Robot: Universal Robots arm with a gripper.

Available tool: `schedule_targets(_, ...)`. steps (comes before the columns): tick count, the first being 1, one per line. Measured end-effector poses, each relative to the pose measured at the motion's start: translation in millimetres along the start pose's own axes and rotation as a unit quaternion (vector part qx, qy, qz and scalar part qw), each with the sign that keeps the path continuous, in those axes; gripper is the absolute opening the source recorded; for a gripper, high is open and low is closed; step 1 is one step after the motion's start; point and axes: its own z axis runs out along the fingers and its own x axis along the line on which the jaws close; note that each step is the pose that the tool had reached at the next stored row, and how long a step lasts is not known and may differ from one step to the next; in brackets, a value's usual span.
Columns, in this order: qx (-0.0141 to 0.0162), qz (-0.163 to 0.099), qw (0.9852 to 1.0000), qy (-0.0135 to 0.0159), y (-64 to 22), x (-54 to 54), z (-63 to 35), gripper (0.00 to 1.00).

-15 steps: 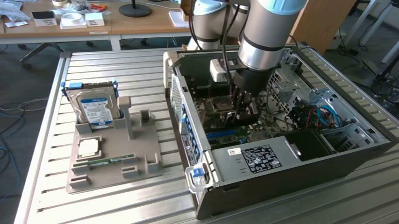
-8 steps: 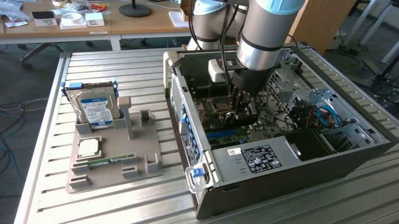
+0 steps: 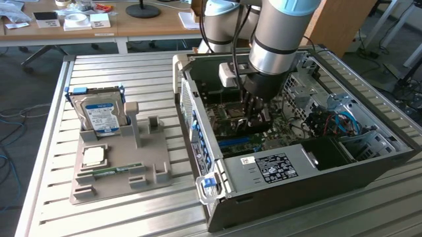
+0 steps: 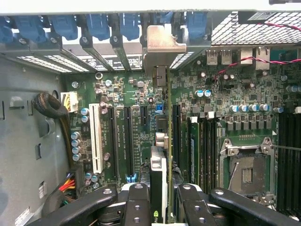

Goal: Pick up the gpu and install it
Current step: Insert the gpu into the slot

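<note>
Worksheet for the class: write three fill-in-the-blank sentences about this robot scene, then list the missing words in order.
1. The gripper is closed on the ____.
2. It holds this card edge-on over the green ____ inside the open computer case.
3. Outside the case, the silver ____ stands upright in a grey holder.
Missing words: gpu; motherboard; hard drive.

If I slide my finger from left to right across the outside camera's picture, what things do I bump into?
First the hard drive → blue clips on the computer's side → the gripper holding the gpu → blue cables.
</note>
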Motion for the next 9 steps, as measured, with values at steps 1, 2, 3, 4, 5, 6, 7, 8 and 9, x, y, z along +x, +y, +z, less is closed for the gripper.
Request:
schedule_targets(1, 0.0, 0.0, 1.0, 0.0, 0.6, -0.1, 0.0, 0.27)
schedule_targets(2, 0.0, 0.0, 1.0, 0.0, 1.2, -0.1, 0.1, 0.27)
schedule_targets(3, 0.0, 0.0, 1.0, -0.0001, 1.8, -0.2, 0.1, 0.27)
schedule_targets(4, 0.0, 0.0, 1.0, -0.0001, 2.4, -0.2, 0.1, 0.27)
schedule_targets(5, 0.0, 0.0, 1.0, -0.0001, 2.9, -0.3, 0.2, 0.27)
schedule_targets(6, 0.0001, 0.0, 1.0, -0.0001, 3.4, -0.3, 0.2, 0.27)
schedule_targets(7, 0.0001, 0.0, 1.0, -0.0001, 3.9, -0.3, 0.2, 0.27)
schedule_targets(8, 0.0, 0.0, 1.0, 0.0, 4.2, -0.4, 0.2, 0.27)
schedule_targets(9, 0.0, 0.0, 1.0, 0.0, 4.6, -0.4, 0.1, 0.27)
